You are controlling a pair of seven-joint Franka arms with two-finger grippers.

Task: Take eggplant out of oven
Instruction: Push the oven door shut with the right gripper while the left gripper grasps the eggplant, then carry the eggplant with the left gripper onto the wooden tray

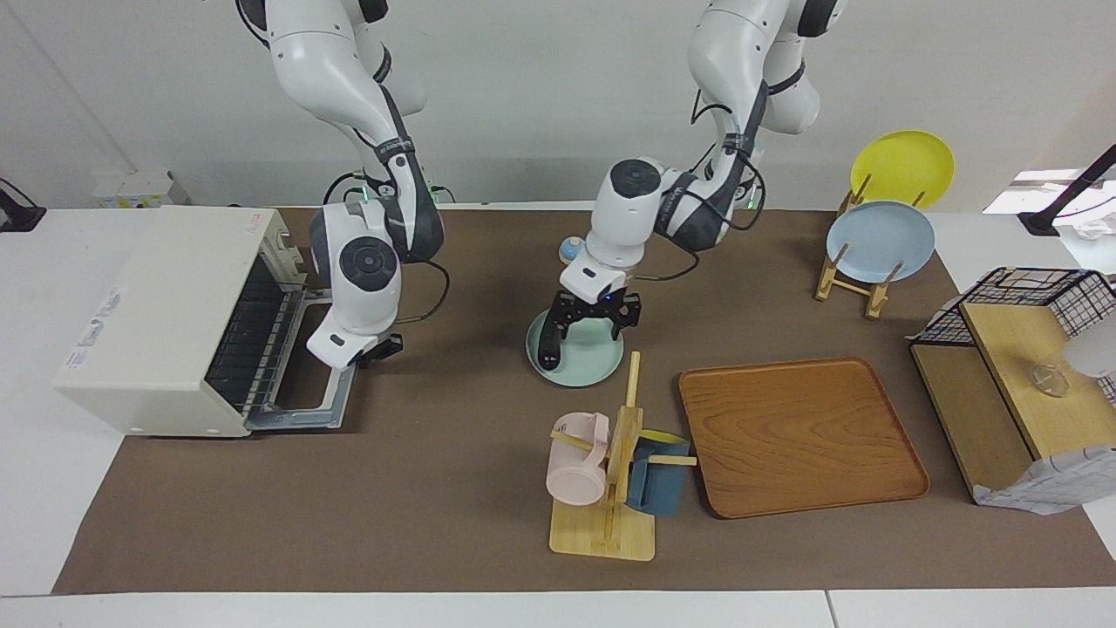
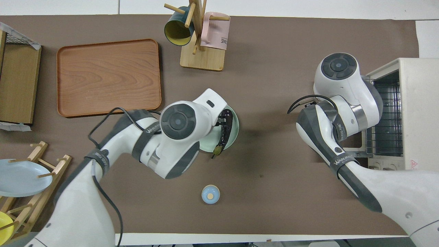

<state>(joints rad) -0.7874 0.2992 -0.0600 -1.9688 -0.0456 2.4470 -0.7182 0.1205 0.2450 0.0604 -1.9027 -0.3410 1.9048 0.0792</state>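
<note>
The dark purple eggplant (image 1: 547,343) lies on a pale green plate (image 1: 586,365) in the middle of the table, outside the oven; it also shows in the overhead view (image 2: 226,133). My left gripper (image 1: 591,324) is open and hangs low over the plate, its fingers spread beside the eggplant without holding it. The cream-white oven (image 1: 166,305) stands at the right arm's end of the table with its door (image 1: 309,371) folded down flat and its wire rack bare. My right gripper (image 1: 373,350) is just over the door's outer edge.
A mug rack (image 1: 610,475) with a pink and a blue mug stands farther from the robots than the plate, beside a wooden tray (image 1: 798,436). A small blue lidded pot (image 2: 210,194) sits nearer the robots. A plate rack (image 1: 876,244) and a wire shelf (image 1: 1011,349) stand at the left arm's end.
</note>
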